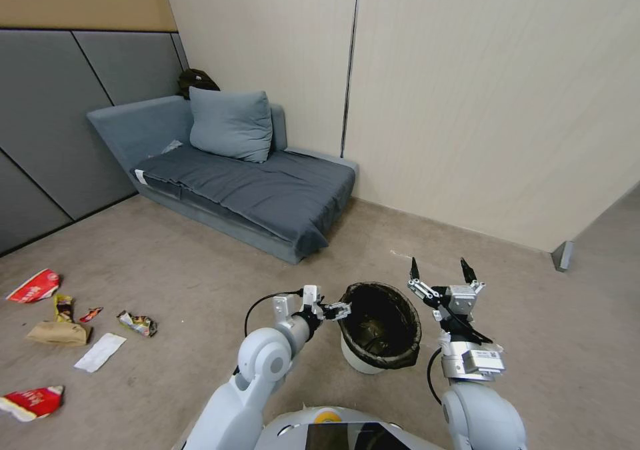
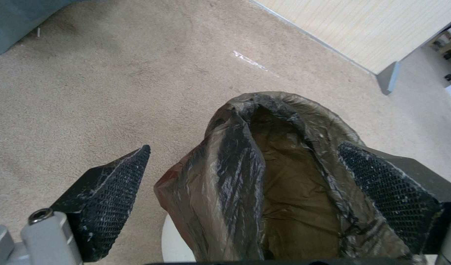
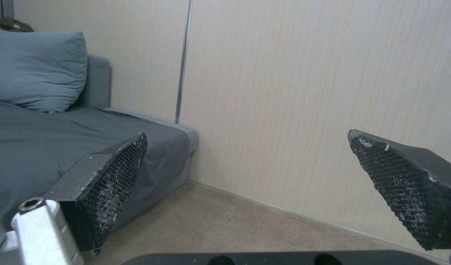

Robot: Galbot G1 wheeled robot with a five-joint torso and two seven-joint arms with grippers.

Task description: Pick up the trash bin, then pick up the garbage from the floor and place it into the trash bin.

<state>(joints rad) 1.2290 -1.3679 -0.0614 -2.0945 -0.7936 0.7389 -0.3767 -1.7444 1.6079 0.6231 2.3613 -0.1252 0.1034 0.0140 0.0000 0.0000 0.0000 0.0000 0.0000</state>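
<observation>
On the carpet just ahead, the trash bin stood with the left gripper spread open just short of its bagged rim, no finger inside yet. The right gripper waited open beside it. Pinching only loose liner might let the bin slip.

No legible text, brand, number or sign anywhere

- white label on the right arm's wrist housing: dark printed marks and a small code-like square, too small to read
- red-and-white garbage pieces on the floor: white markings on the red, not readable
- yellow-and-dark snack wrapper on the floor: printing present, cannot be made out
- small white tag at the sofa's front corner: no lettering can be made out
</observation>
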